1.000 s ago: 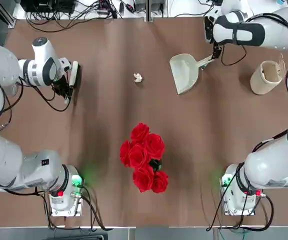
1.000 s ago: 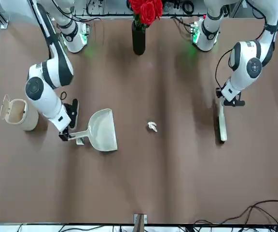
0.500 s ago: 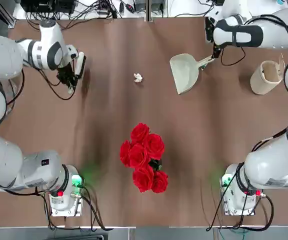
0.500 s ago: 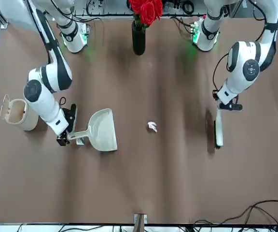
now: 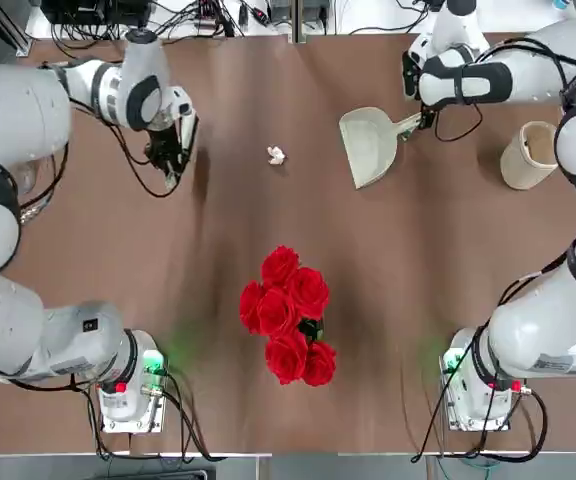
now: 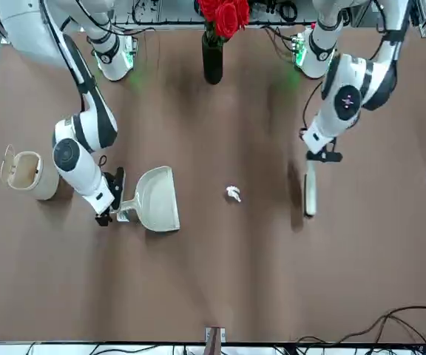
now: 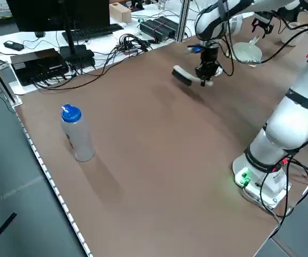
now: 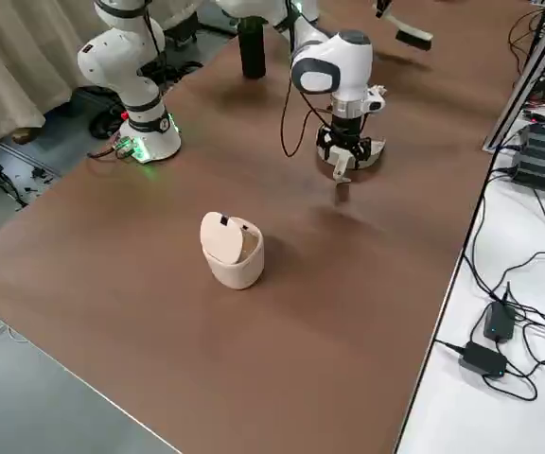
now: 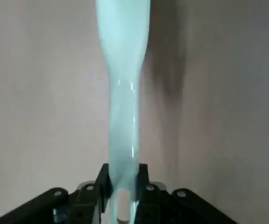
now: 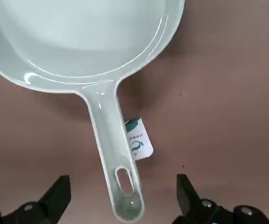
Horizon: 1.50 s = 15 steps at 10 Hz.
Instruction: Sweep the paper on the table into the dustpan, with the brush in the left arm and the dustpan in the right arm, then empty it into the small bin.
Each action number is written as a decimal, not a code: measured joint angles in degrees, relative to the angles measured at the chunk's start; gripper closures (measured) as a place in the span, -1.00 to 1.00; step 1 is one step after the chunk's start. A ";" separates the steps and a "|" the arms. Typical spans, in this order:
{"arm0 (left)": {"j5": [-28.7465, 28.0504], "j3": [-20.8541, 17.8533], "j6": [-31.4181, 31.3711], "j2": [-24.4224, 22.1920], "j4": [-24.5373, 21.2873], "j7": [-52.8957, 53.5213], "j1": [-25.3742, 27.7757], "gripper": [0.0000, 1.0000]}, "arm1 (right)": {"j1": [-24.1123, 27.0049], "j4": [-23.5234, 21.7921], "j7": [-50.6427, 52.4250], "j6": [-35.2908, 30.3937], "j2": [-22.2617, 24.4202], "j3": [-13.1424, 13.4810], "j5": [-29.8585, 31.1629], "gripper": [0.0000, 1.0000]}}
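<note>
The paper [image 5: 276, 155], a tiny crumpled white ball, lies alone on the brown tabletop [image 5: 268, 400] between the brush [image 6: 309, 188] and the dustpan [image 5: 368, 145], apart from both. The left gripper [image 9: 120, 186] is clamped on the end of the brush's slim pale handle and carries it above the tabletop with the dark bristle strip along one side, while the right gripper [image 10: 123, 196] stands wide, its fingers either side of the stubby handle of the pale grey-beige dustpan, which lies flat. The small bin [image 5: 533, 153], a beige cylinder with its flap lid up, stands well beyond the dustpan
</note>
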State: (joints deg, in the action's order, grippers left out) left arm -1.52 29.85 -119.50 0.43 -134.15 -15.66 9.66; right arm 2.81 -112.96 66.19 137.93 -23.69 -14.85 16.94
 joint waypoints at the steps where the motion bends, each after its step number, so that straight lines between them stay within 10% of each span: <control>1: 1.39 1.30 1.93 0.00 0.89 -0.46 0.01 0.45 | -0.23 0.10 -1.04 0.11 -0.36 -0.04 1.13 -1.00; 11: 5.76 5.25 8.26 0.03 5.64 -6.07 0.01 0.45 | -0.64 0.33 -3.58 4.00 -4.25 -0.03 4.83 -0.81; 15: 5.90 5.26 11.31 0.03 8.53 -6.70 0.07 0.45 | -0.94 0.32 -3.74 3.98 -4.30 -0.03 5.70 -0.04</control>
State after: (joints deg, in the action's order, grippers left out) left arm 4.39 35.11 -108.19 0.46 -125.62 -22.36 9.73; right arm 1.87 -112.64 62.45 141.92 -27.99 -14.88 22.64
